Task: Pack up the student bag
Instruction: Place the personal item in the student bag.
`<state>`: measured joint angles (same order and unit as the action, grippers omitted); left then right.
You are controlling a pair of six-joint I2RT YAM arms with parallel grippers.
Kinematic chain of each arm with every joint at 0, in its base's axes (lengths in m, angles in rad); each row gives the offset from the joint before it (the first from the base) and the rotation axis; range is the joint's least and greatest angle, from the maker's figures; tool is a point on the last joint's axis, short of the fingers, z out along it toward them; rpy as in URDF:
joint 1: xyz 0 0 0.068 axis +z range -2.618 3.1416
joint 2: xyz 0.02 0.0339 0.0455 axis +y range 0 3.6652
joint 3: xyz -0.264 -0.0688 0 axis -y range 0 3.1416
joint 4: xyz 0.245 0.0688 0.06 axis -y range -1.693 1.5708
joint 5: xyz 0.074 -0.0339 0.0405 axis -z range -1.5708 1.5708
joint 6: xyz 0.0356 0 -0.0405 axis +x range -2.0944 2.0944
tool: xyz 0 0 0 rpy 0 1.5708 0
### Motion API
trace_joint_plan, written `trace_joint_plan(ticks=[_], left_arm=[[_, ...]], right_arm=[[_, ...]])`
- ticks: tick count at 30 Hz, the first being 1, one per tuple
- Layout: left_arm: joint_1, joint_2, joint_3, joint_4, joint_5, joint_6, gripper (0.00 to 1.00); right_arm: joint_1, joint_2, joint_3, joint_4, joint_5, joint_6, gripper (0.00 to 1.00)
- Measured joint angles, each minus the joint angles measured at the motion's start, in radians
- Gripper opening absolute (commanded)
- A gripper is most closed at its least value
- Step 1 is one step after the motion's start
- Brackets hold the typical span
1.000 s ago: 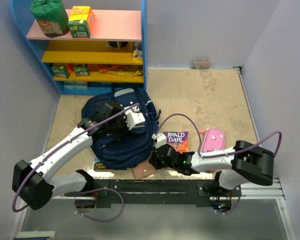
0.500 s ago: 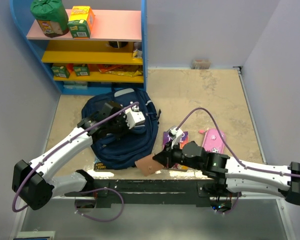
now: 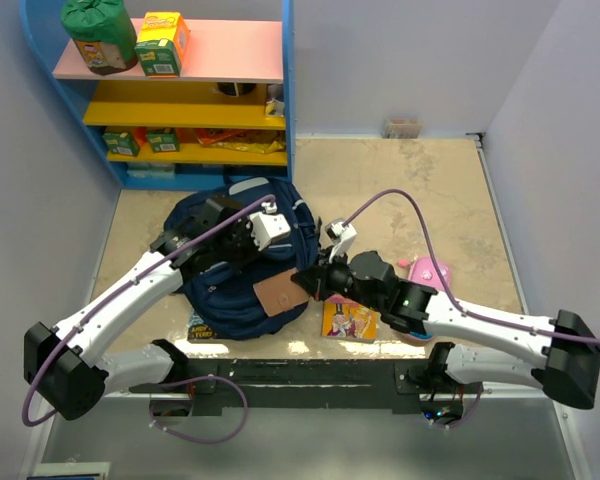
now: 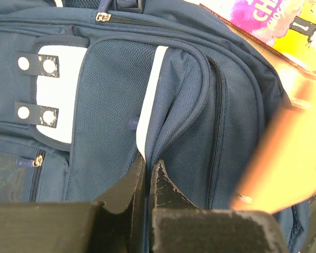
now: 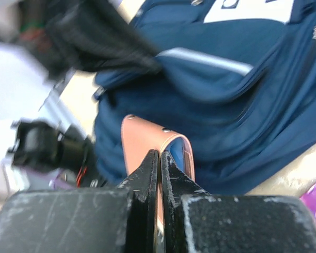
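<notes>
Left end effector (image 4: 148,164) has its fingers pressed together on a raised fold of the student bag (image 4: 110,95), just beside the pale stripe (image 4: 150,95). The white patch (image 4: 58,100) lies to its left. The fabric looks soft and slack, so a pinch here probably lifts only a ridge of cloth, not the bag's weight. The stiffer piped pocket lip beside the zip (image 4: 218,121) looks like a surer hold. Whether any pocket mouth is open I cannot tell.

Right end effector (image 5: 159,155) is clamped on the edge of a thin tan case (image 3: 278,294). The case seems light and fairly stiff, and it hangs over the bag's near right corner, close to the left arm's fingers, so the two wrists have little room between them.

Behind the right end effector lie a bright book (image 3: 350,320) and a pink pencil case (image 3: 422,268). Beyond the left one the shelf unit (image 3: 180,100) stands close to the bag's far side. Open tabletop (image 3: 400,190) lies ahead of the right end effector, to its right. The tabletop's near edge is just in front of the bag.
</notes>
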<state>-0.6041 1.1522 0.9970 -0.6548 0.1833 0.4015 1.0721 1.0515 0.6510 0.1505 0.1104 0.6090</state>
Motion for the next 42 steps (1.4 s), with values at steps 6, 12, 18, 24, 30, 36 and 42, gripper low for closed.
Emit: trace_joint_plan(ticks=[6,12,18,24,30,36,42], left_arm=[[0.0,-0.007,0.0,0.0,0.002,0.0,0.0],[0.006,-0.019,0.0,0.0,-0.016,-0.001,0.0],[0.009,-0.021,-0.002,-0.005,-0.06,-0.004,0.0],[0.007,-0.036,-0.026,0.021,-0.068,-0.03,0.0],[0.007,-0.041,-0.028,0.041,-0.063,-0.048,0.0],[0.007,-0.045,-0.028,0.035,-0.039,-0.047,0.0],[0.008,-0.053,-0.03,0.024,0.004,-0.035,0.0]], right_arm=[[-0.098,0.13,-0.016,0.187,-0.006,0.051,0.0],[-0.135,0.232,-0.031,0.317,-0.001,0.16,0.0],[-0.135,0.328,-0.003,0.319,-0.028,0.274,0.0],[-0.137,0.273,-0.009,0.249,-0.026,0.318,0.0],[-0.137,0.267,-0.014,0.159,-0.03,0.322,0.0],[-0.138,0.334,0.002,0.101,-0.05,0.341,0.0],[-0.138,0.344,0.036,0.075,-0.028,0.433,0.0]])
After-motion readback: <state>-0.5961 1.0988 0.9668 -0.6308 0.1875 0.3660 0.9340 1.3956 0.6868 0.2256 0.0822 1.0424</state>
